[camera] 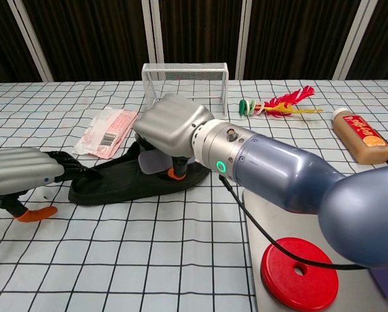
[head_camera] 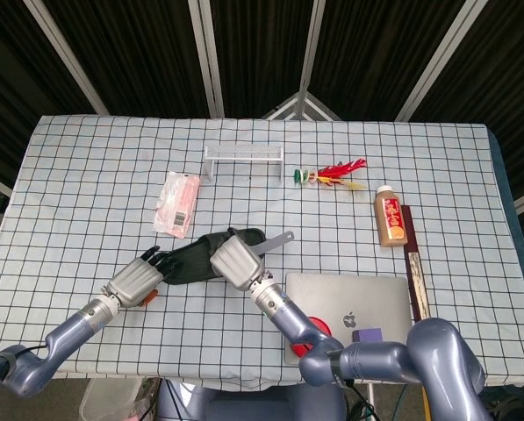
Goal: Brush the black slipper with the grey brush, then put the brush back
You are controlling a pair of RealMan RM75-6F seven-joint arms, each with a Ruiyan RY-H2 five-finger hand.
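1. My right hand point(camera: 171, 127) is curled over the grey brush point(head_camera: 266, 246), fingers wrapped round the head end. The handle sticks out past the hand, mostly to the right and slightly toward the far side of the table. In the chest view only a pale slab of the brush shows under the palm.
2. The brush head sits directly beneath that hand, on top of the black slipper point(camera: 125, 175), about mid-length toward its wider end. I judge this grip keeps the bristles face-down so a stroke runs along the upper; the bristles themselves are hidden.
3. My left hand point(camera: 21, 170) is at the slipper's narrow end, dark fingers laid on the edge nearest it. It isn't gripping anything, just pressing, and the fingers are only loosely bent. I read that as pinning the slipper so it doesn't slide under brush drag.
4. Status, as I judge it: mid-brushing; putting the brush back is not yet done.
5. The pink packet point(head_camera: 178, 203) lies just beyond the slipper from my left hand. The laptop point(head_camera: 349, 303) and red disc point(camera: 299, 273) are under my right forearm. All are clear of the stroke path.
6. Risk: the wrist is low over the slipper, so too much downforce could shove it out from under my left hand.
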